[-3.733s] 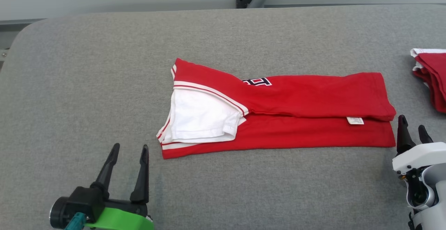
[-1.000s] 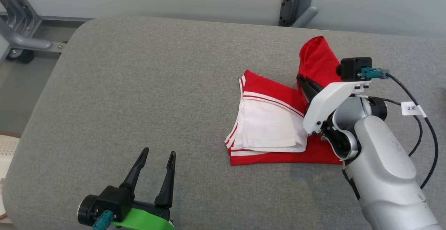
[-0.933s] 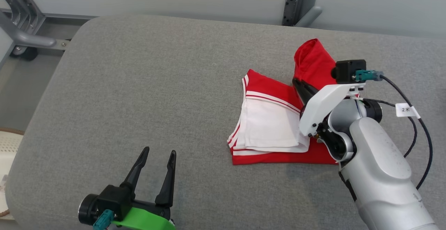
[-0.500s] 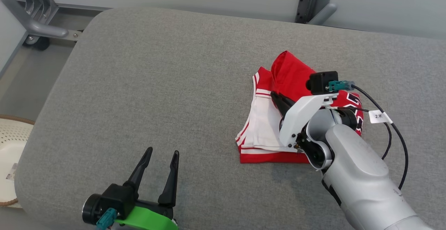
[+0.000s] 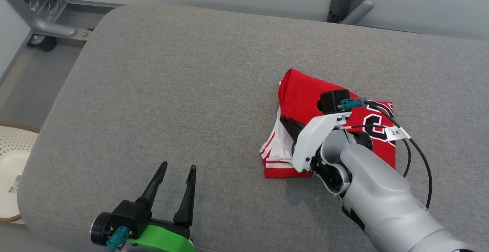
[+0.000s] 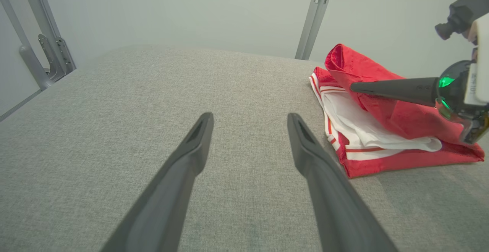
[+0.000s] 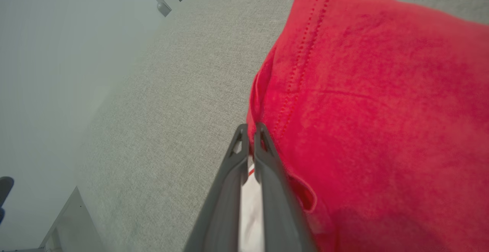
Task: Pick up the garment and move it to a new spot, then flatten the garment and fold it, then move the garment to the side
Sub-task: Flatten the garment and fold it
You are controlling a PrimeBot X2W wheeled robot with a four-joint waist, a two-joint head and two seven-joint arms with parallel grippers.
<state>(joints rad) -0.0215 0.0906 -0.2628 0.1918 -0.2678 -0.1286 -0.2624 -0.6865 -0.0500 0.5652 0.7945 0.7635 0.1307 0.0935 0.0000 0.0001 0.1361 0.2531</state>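
Note:
The red garment (image 5: pixel 305 91) with white trim lies folded on the grey table (image 5: pixel 172 72), right of centre. Black-and-white lettering shows on its upper layer. My right gripper (image 5: pixel 284 121) is shut on the hem edge of that upper red layer, holding it just over the white sleeve part. In the right wrist view, the right gripper (image 7: pixel 251 128) pinches the stitched hem of the garment (image 7: pixel 382 110). My left gripper (image 5: pixel 178 166) rests open near the table's front edge, well left of the cloth and holding nothing. In the left wrist view, the left gripper (image 6: pixel 250 116) is apart from the garment (image 6: pixel 397 116).
A white perforated basket (image 5: pixel 11 168) stands on the floor past the table's left edge. A grey metal frame (image 5: pixel 42 26) is at the far left, and a post (image 5: pixel 349 0) stands behind the table. A black cable (image 5: pixel 420 156) loops off my right wrist.
The camera has shifted. My right gripper has carried the garment's far end leftward and down over the white sleeve, and the lettering now faces up. The left gripper has stayed put.

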